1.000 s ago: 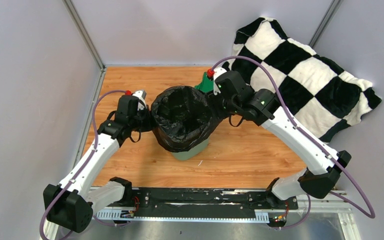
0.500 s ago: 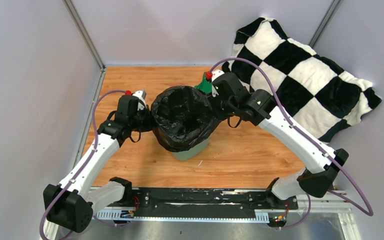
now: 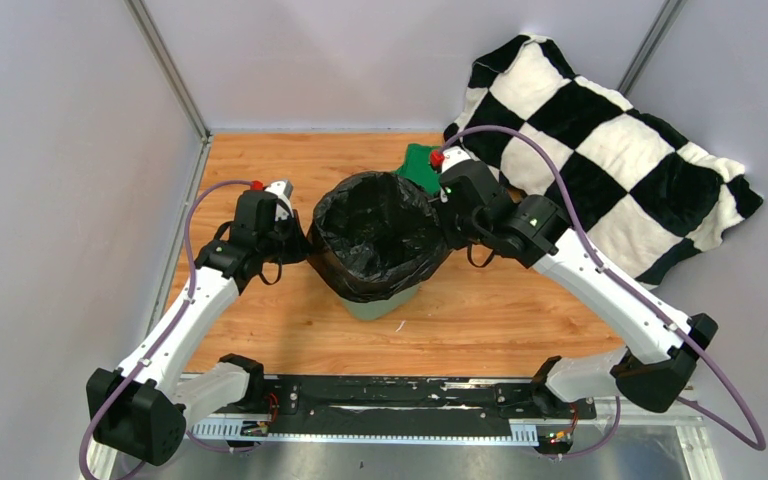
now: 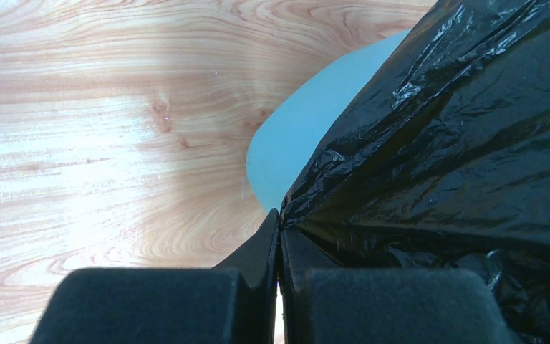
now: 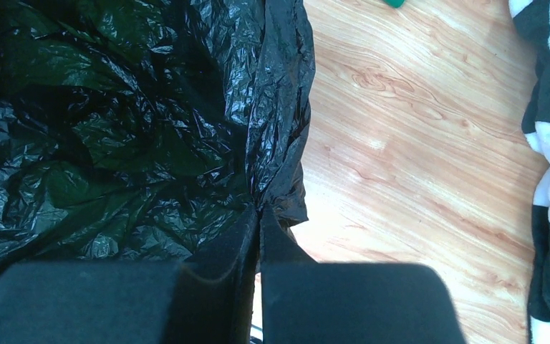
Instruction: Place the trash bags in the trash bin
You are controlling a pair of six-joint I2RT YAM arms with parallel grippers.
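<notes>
A glossy black trash bag lies open over the mint-green trash bin in the middle of the wooden table; only the bin's lower front wall shows below it. At the bag's left edge my left gripper is shut, pinching the film beside the bin's pale wall. My right gripper is shut on the bag's right rim, and a fold of black plastic runs up from its fingertips. The bag's crinkled inside fills the left of the right wrist view.
A folded dark green cloth lies just behind the bin, beside the right wrist. A black-and-white checkered blanket covers the back right corner. Grey walls close in the table at the left and back.
The right gripper has closed onto the bag's right rim and drawn it rightward, stretching the bag's mouth wider. The right arm shifted right, uncovering more green cloth. The left arm held still.
</notes>
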